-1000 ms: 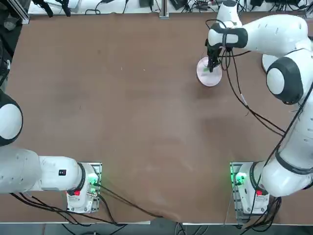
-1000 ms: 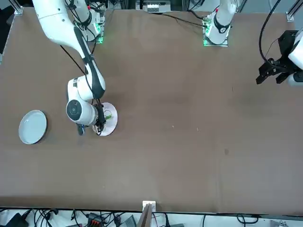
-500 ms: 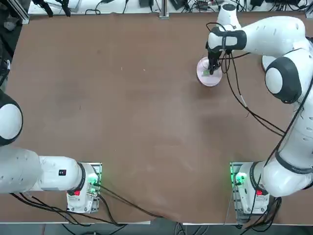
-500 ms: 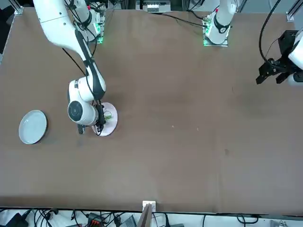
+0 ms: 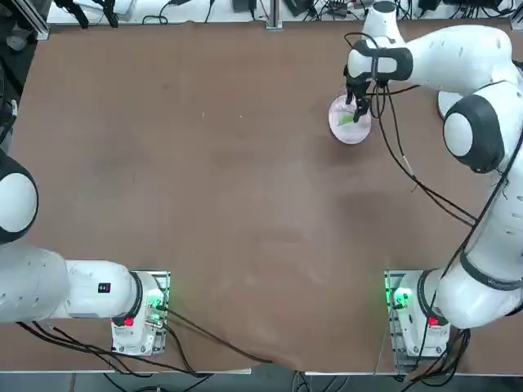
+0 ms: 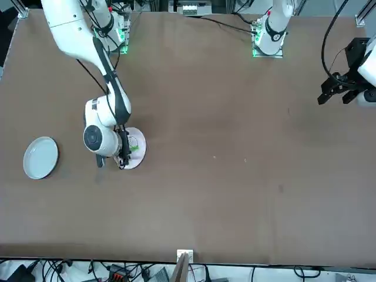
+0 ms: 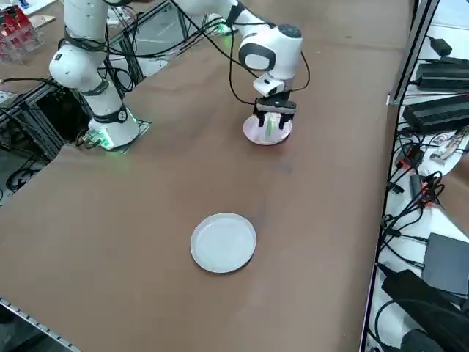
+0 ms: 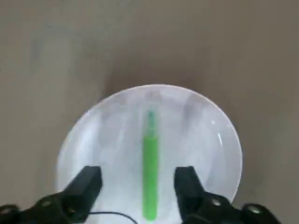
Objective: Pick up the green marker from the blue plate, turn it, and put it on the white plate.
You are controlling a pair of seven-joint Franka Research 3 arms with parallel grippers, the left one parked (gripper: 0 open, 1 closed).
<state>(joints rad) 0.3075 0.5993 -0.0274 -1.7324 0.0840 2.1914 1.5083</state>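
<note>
With the green marker lying flat across the middle of the white plate, the placing step looked done and the release was the step in hand: the right gripper hung low over the plate, its fingers spread wide on either side of the marker, neither one touching it in the wrist view. The marker rested free on the plate. That plate sat toward the far edge of the counter on the robot's right half, well in from the corner. The blue plate stood bare, well apart, nearer the counter's right edge. Judged from this, the next move called for a straight lift clear of the plate, fingers kept apart so neither pad would drag the marker or tip the rim. Room was ample: bare counter lay all round the white plate, and nothing stood between it and the blue plate. The dangling cable from the wrist trailed over the counter toward the near edge, close by the plate; it could brush the rim on a careless retreat. Far edge carried cables and gear beyond the counter, not in the way.
</note>
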